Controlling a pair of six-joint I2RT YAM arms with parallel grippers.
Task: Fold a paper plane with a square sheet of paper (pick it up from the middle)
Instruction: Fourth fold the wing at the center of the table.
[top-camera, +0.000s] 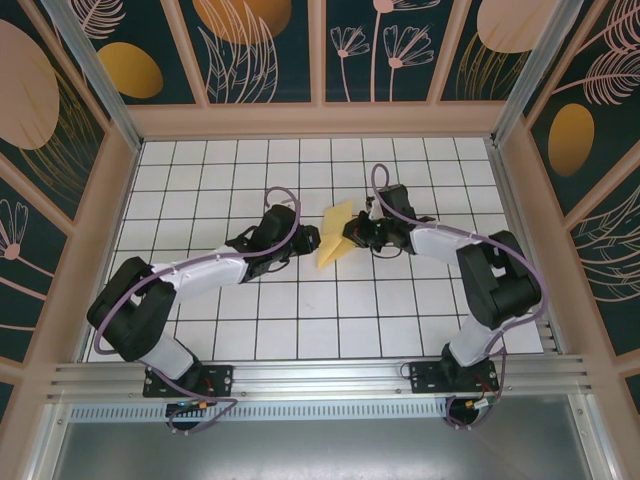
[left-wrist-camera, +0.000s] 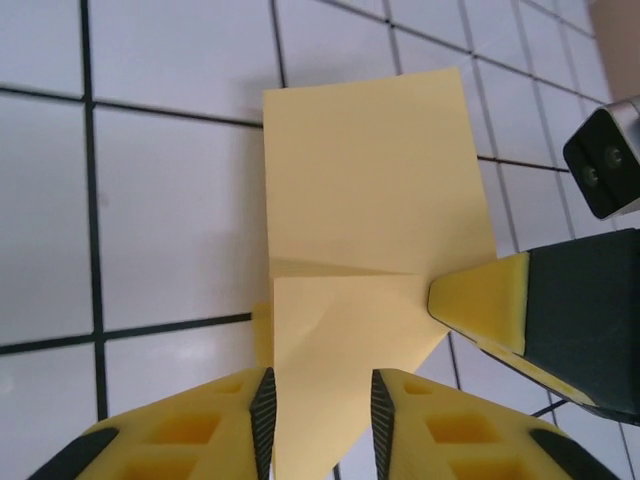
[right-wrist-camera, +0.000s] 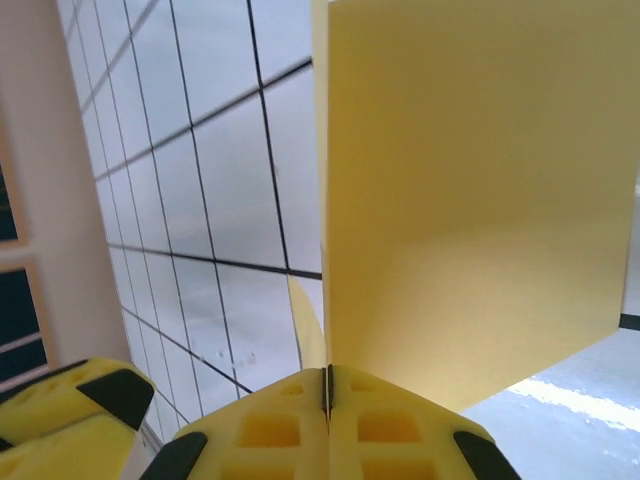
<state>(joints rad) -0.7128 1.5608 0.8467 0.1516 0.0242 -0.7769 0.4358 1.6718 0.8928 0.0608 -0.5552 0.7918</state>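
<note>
So here's where we're at: the square sheet of paper (top-camera: 336, 236), already creased into a smaller shape, is tilted up from the table (top-camera: 200, 170) around the middle of the grid, between our two arms. Our right gripper (right-wrist-camera: 327, 385) is pressed together on the sheet's edge, with the paper rising straight out of the seam between the pads. Our left gripper (left-wrist-camera: 320, 390) has its jaws spread. A narrow bit of paper sits in the gap, but it's not squeezed as far as we can tell (a folded flap with a diagonal crease shows just above it).

Our take on doing this fold well: let the right one be the anchor, line the left pads up square to the crease before closing, and go slow, since thin paper probably buckles if both sides pull. If the edges don't match, the nose will likely end up crooked.
</note>
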